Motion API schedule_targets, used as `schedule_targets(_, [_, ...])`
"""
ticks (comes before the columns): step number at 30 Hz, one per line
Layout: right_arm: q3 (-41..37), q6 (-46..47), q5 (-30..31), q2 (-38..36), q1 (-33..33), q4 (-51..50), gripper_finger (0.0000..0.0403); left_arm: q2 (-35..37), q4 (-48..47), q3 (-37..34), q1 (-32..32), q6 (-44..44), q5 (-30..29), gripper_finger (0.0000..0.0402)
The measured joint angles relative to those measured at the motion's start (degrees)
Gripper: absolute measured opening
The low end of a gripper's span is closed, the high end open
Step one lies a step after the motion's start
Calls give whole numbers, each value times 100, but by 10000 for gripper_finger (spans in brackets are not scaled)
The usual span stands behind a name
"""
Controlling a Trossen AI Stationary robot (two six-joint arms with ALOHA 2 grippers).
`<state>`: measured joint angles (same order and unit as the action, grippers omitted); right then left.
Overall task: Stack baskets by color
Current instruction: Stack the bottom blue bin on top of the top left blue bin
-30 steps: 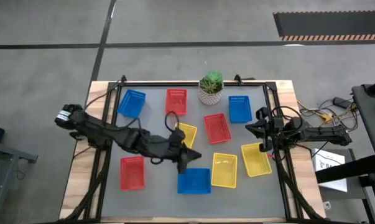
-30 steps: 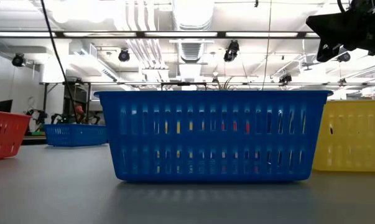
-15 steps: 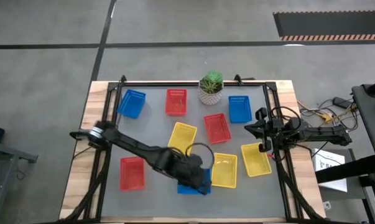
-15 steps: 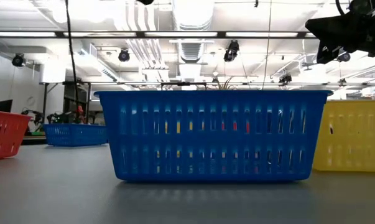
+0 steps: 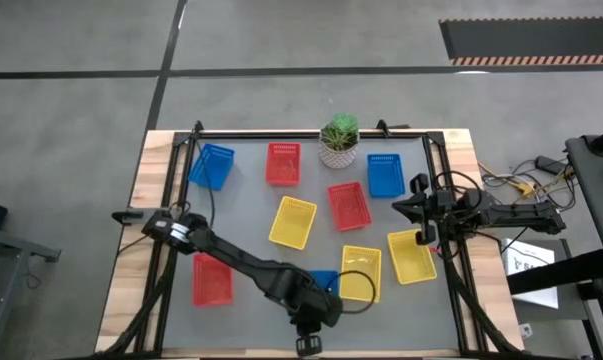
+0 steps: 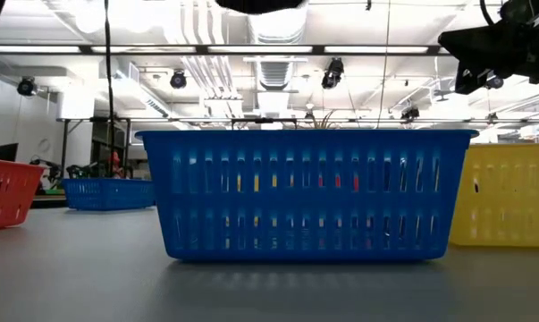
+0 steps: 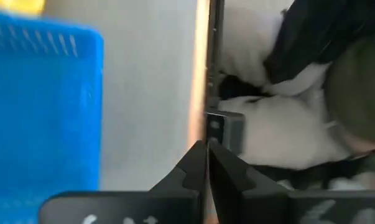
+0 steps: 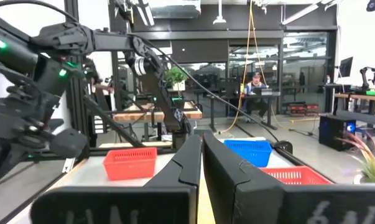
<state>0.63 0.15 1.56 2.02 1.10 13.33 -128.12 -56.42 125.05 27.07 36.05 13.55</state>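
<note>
The blue basket (image 5: 324, 283) looks light, stiff and a little slippery; grip its thin rim. The left gripper (image 7: 207, 163) above it and the right gripper (image 8: 201, 155) are pressed together, holding nothing.

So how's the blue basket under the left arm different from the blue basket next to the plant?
The near blue basket sits at the table's front edge, mostly hidden under the left gripper; the far blue basket sits at the back beside the plant, in full view. The near one touches a yellow basket; the far one stands apart from the others. Both are blue, meshed and unstacked.
</note>
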Motion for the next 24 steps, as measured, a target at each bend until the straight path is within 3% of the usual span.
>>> schedule_targets(5, [0,36,0,2,0,-19,9,-11,260,-52,4,-1362,-454,0])
schedule_targets(11, [1,47,0,2,0,-29,9,-11,238,-242,2,-1783,-816,8])
schedule_targets(24, [-1,38,0,2,0,-84,9,0,252,-468,-85,-2210,-1065,150])
